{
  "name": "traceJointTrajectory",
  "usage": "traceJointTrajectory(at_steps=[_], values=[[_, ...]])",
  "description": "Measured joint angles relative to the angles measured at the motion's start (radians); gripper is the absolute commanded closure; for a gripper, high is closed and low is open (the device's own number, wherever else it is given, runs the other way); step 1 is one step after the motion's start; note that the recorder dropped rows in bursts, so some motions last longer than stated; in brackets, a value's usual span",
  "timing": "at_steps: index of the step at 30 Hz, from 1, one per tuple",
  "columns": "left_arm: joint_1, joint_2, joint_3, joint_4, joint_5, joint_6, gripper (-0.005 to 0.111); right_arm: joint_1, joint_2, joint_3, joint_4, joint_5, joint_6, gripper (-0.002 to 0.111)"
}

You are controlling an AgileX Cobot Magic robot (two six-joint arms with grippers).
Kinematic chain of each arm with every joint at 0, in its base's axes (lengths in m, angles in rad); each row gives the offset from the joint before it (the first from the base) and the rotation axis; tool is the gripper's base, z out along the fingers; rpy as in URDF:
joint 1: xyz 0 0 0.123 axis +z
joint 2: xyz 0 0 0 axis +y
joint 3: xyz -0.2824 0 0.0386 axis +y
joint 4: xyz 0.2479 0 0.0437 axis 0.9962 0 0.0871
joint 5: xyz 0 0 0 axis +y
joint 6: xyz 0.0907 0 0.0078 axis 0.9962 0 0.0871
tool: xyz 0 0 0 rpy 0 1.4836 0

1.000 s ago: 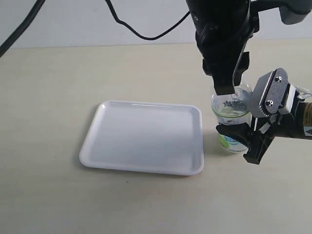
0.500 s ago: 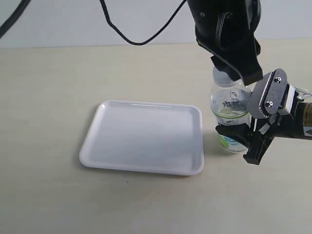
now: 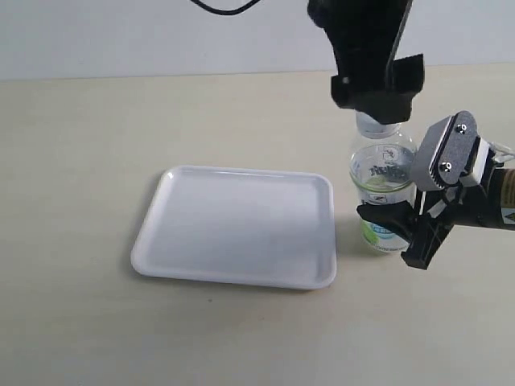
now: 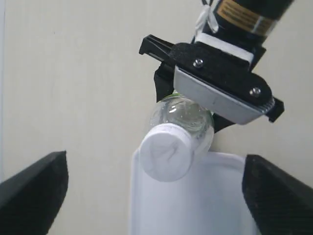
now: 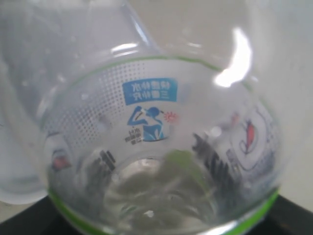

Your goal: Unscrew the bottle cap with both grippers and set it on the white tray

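Well, in the exterior view the bottle (image 3: 385,189) stands upright at the right of the frame, just beside the right rim of the white tray (image 3: 241,229), with the bottle cap (image 3: 376,126) on its neck. The right gripper (image 3: 400,232) reaches in level from the right edge and is clamped round the bottle's labelled lower body. The left gripper (image 3: 376,104) hangs down at a slant from the top of the frame, directly over the cap.

From the left wrist view, its fingers (image 4: 34,191) sit in the lower corners, spread wide and well clear of the cap at centre, gripping nothing.

The right wrist view is filled by the bottle's label and clear wall, with a dark jaw edge along the bottom.

I'd judge the cap light, stiff and small, best pinched squarely across its side wall. The thin bottle looks easy to dent, so a firm low hold suits it.
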Motion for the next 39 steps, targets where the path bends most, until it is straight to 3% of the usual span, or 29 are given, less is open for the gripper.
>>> traceJointTrajectory(at_steps=[3,9,17,39], values=[[0.000,0.002,0.000,0.000,0.002,0.287,0.036,0.000,0.000,0.000,0.000,0.000,0.002,0.108],[0.000,0.023,0.000,0.000,0.004,0.521,0.027,0.000,0.000,0.000,0.000,0.000,0.004,0.108],[0.000,0.074,0.000,0.000,0.004,0.761,0.039,0.000,0.000,0.000,-0.003,0.000,0.004,0.108],[0.000,0.076,0.059,0.029,0.002,0.913,0.037,0.000,-0.004,0.000,-0.043,-0.002,-0.016,0.108]])
